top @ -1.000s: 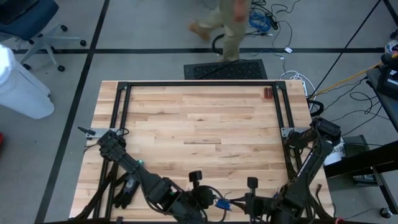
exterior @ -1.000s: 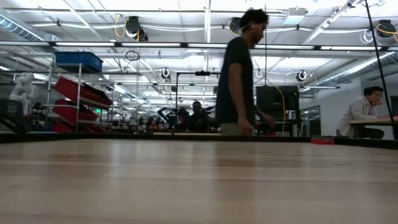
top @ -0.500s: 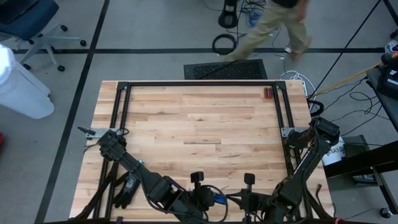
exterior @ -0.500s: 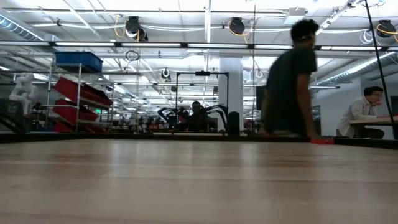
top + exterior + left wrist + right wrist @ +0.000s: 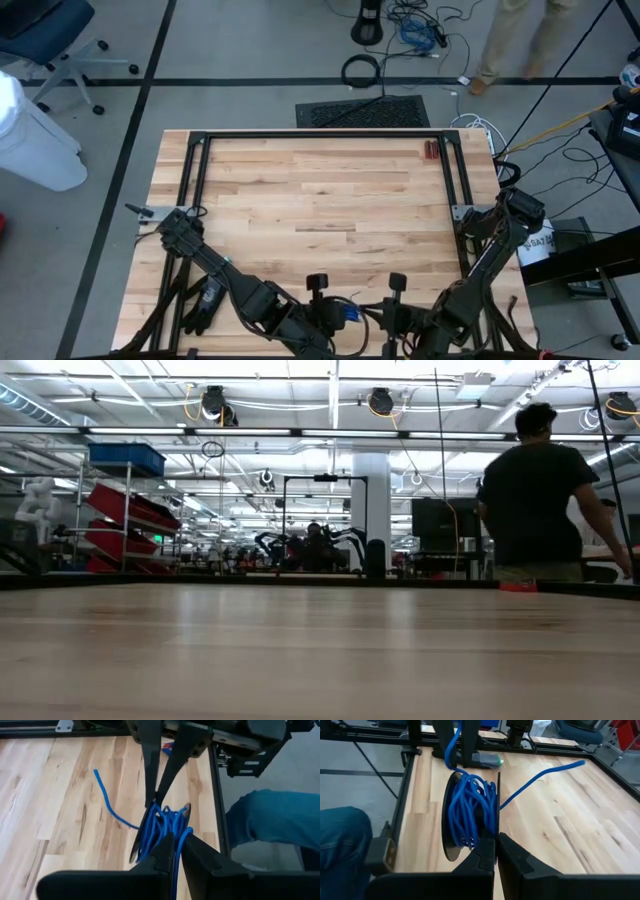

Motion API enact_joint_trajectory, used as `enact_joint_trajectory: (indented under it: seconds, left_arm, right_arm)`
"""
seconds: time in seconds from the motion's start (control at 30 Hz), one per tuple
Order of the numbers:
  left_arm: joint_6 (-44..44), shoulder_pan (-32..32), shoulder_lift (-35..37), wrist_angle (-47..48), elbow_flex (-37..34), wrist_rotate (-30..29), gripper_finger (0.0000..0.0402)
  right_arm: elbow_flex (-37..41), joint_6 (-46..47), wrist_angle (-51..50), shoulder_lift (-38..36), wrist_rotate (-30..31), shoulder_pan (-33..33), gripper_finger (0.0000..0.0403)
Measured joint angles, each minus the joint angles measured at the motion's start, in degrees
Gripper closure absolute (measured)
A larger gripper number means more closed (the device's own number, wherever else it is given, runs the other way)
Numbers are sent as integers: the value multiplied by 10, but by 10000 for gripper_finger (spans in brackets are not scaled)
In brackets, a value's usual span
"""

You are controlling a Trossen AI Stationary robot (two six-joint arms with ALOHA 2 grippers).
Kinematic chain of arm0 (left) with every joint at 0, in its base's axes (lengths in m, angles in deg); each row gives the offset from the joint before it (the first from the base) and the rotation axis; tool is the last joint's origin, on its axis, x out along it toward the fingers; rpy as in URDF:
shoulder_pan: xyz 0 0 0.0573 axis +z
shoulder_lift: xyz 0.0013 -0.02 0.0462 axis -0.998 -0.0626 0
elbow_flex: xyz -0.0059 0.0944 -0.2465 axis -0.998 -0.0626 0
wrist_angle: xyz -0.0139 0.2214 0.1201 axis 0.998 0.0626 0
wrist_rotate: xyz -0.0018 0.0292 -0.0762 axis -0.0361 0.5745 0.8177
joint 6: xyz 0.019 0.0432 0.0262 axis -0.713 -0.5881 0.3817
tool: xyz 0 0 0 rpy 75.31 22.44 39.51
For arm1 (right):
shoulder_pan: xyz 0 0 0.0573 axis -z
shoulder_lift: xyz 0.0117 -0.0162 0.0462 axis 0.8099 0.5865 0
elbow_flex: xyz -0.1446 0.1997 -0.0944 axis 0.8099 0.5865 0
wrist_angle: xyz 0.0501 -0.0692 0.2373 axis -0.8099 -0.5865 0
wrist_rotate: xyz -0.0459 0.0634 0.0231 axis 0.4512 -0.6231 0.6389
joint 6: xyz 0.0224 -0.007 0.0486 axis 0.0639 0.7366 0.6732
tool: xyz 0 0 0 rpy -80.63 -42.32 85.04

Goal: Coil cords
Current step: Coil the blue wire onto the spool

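The cord is a thin blue wire wound into a small coil (image 5: 470, 815), with one free tail (image 5: 545, 775) sticking out over the wood. It hangs between my two grippers at the table's near edge (image 5: 348, 316). My right gripper (image 5: 495, 840) is shut on one side of the coil. My left gripper (image 5: 178, 845) faces it from the other side. Its fingers stand slightly apart, and a strand of the coil (image 5: 176, 862) runs through the gap. Neither gripper shows in the low view. My right gripper pinches the rim of the coil's black spool between its two fingers, at the coil's side nearest it. It comes slanting down from the table's right. The coil stands on edge, lifted clear of the wood, its tail free. My left gripper touches the strand.
A black glove (image 5: 205, 300) lies at the near left, and red-handled pliers (image 5: 430, 150) lie at the far right. Black frame rails (image 5: 320, 134) border the wood. A person's leg in jeans (image 5: 280, 820) is close to the near edge. Another person (image 5: 540, 490) stands beyond the far edge.
My right gripper has shifted a little toward my left gripper, along the near edge. Beyond the far edge, a person has walked from the left to the right.
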Motion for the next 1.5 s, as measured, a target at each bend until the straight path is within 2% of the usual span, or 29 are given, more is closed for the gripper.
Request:
enact_joint_trajectory:
  seconds: [0.23, 0.73, 0.9, 1.07, 1.27, 1.5]
  left_arm:
    - [1, 18, 0, 0, 3, 9, 361]
    - [-4, 21, 0, -23, 4, 13, 361]
    - [-34, 22, 0, -24, 4, 12, 358]
    - [-63, 21, 0, -25, 4, 18, 316]
    - [-80, 29, 0, -28, 4, 17, 255]
    - [-94, 31, 0, -51, 16, 17, 244]
  right_arm:
    - [0, -31, 30, 15, 16, 18, 403]
    - [0, -47, 49, 18, 12, 32, 403]
    - [0, -49, 53, 18, -2, 35, 403]
    - [0, -63, 67, 18, -4, 35, 403]
    - [0, -93, 112, 18, -40, 39, 403]
    - [0, -118, 144, 18, -78, 47, 403]
